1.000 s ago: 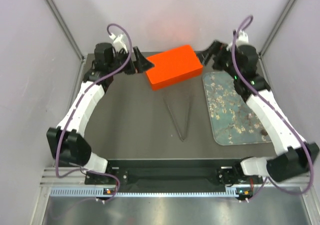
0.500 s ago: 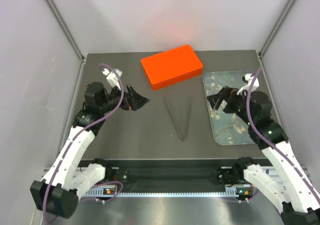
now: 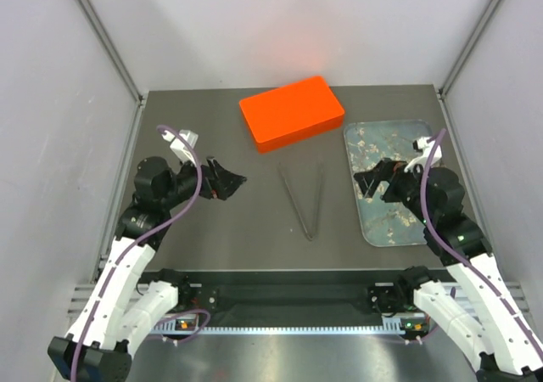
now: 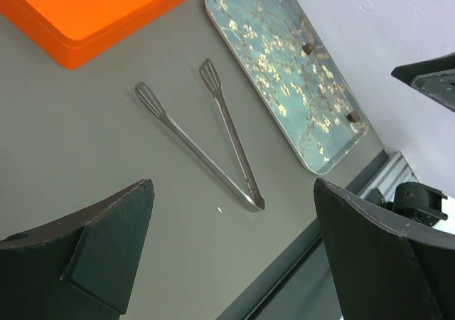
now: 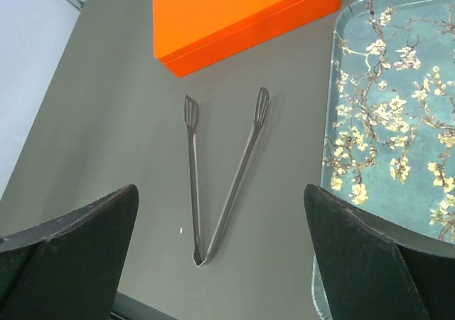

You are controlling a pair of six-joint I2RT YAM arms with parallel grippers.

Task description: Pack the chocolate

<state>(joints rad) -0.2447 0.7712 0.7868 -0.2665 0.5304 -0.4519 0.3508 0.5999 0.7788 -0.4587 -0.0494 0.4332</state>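
Two small dark brown lumps of chocolate [image 4: 308, 48] [image 4: 350, 116] lie on the grey-blue blossom tray [image 4: 270, 43]; in the top view my right arm hides them. The tray [image 3: 399, 140] sits at the right of the table. My left gripper [image 3: 231, 181] hovers open at mid-left, pointing right, with nothing between its fingers [image 4: 106, 242]. My right gripper [image 3: 366, 181] hangs open and empty over the tray's left part, pointing left. Both wrist views look down on the metal tongs [image 4: 206, 139] [image 5: 220, 178].
A shut orange box [image 3: 291, 113] lies at the back centre, also seen in the left wrist view [image 4: 92, 7] and right wrist view [image 5: 242, 18]. The tongs [image 3: 305, 199] lie spread in a V at mid-table between the grippers. Grey walls close in three sides.
Both arms have pulled back from either side of the orange box toward the near half of the table. They now flank the tongs, and both grippers stay open.
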